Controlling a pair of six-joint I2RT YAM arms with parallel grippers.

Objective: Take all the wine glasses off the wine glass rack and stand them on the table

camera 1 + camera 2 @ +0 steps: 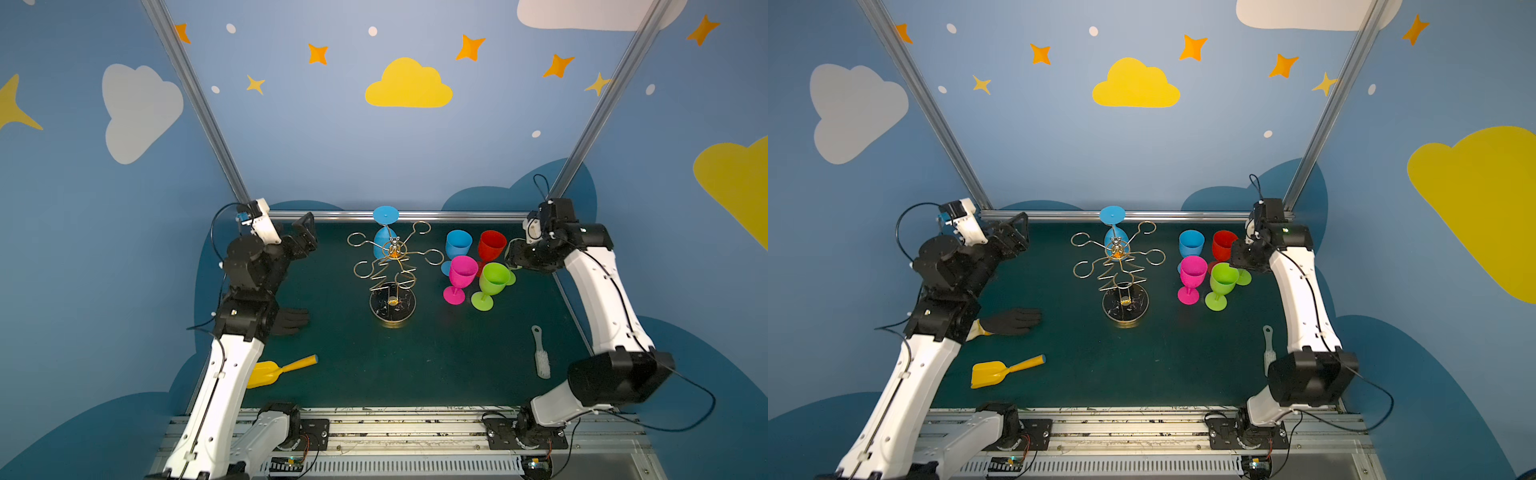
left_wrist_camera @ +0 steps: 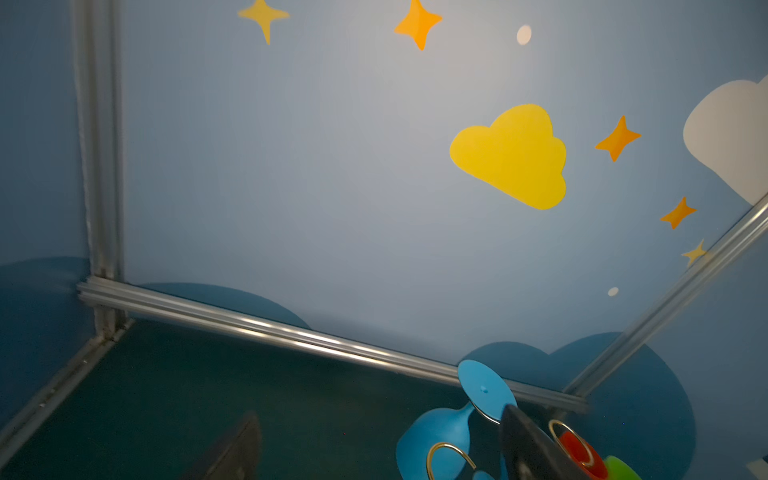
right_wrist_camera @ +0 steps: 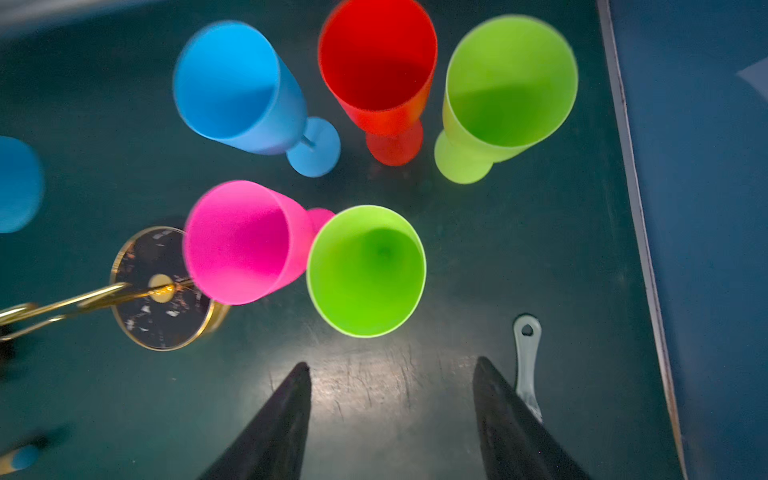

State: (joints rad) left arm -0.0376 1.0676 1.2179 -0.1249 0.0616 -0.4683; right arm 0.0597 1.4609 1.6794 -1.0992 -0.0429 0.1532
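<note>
One blue wine glass [image 1: 379, 244] on the rack [image 1: 400, 302], five loose glasses [image 1: 493, 279] right of it, left gripper [image 1: 304, 237] and right gripper [image 3: 392, 363] both gaping, empty.

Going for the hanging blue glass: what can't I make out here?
How the blue glass sits in the wine glass rack loop: its foot covers that in both top views; in the left wrist view a left gripper finger blocks part.
Rear green glass: bowl behind the right gripper in both top views.
Yellow scoop: partly behind the left arm in a top view.

White arm links [image 1: 602, 299], black joints [image 1: 615, 382], black cables [image 1: 715, 403], black right pincer [image 3: 392, 363]
</note>
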